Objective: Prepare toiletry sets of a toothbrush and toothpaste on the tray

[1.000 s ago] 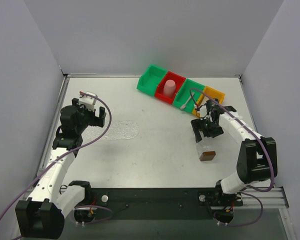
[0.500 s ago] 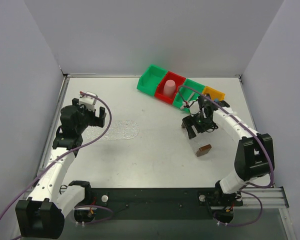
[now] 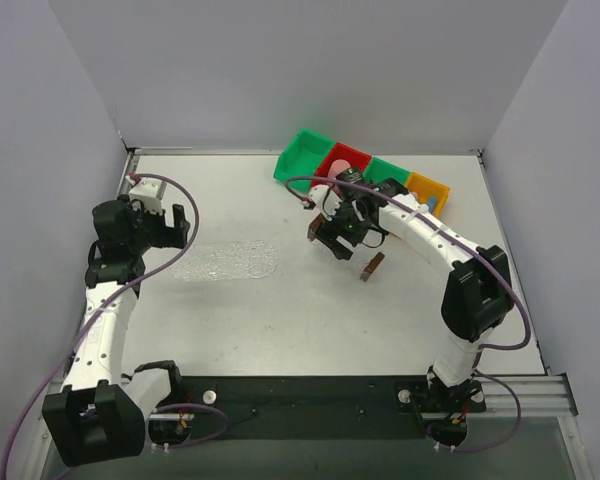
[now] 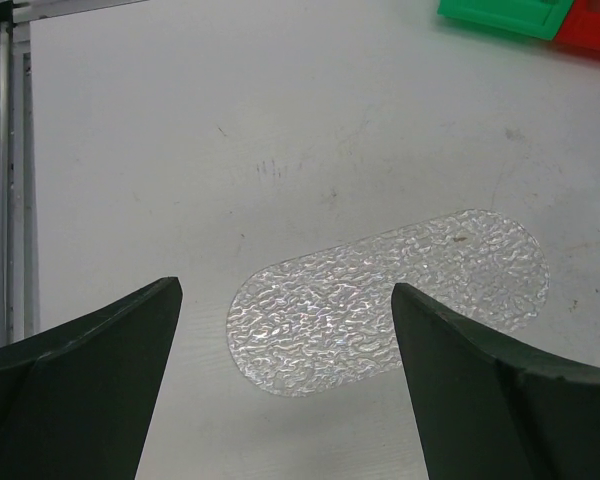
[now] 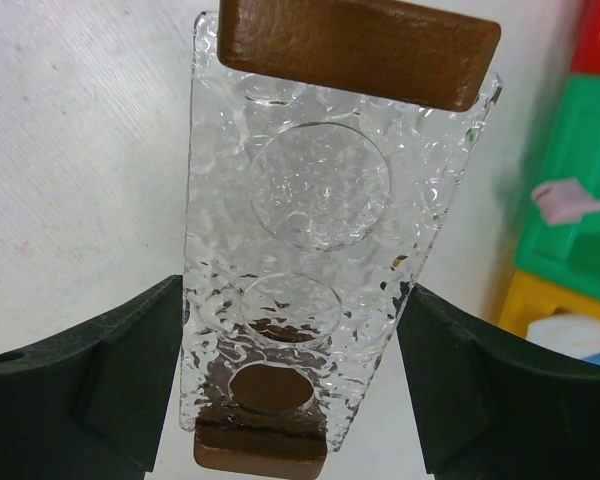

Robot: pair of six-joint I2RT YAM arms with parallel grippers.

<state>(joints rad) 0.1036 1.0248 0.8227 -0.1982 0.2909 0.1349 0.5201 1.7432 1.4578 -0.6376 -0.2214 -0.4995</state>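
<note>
The right gripper (image 5: 292, 288) has the tray (image 5: 315, 190) pinched across its width. There's one finger on each long clear edge, close to one of the brown blocks (image 5: 360, 45), and the other block pokes out past the fingertips. From above it's roughly mid-table, just in front of the row of bins. It's lifted clear of the table (image 3: 280, 330).

Handling-wise, the tray looks like thin bumpy clear plastic with round holes in it. I'd guess it's light, stiff, a bit slick, and crackable if squeezed too hard. The blocks are probably where the weight is, so with a grip near one end the far end might droop or swing. I'd go for the middle of the long edges, or clamp straight onto a block.

The left gripper (image 4: 285, 290) is spread wide with nothing in it, hanging over a clear pebbly oval mat (image 4: 390, 300) on the left side.

The toothbrush (image 5: 565, 200) is in the green bin (image 5: 570, 120), and only its pink head shows from the wrist. In the yellow bin (image 5: 540, 300) beside it there's a pale bluish corner that's probably the toothpaste (image 5: 580, 335), but too little shows to be sure. Neither is on the tray yet. The brush looks skinny and light, so mid-handle seems the place to grab it.
</note>
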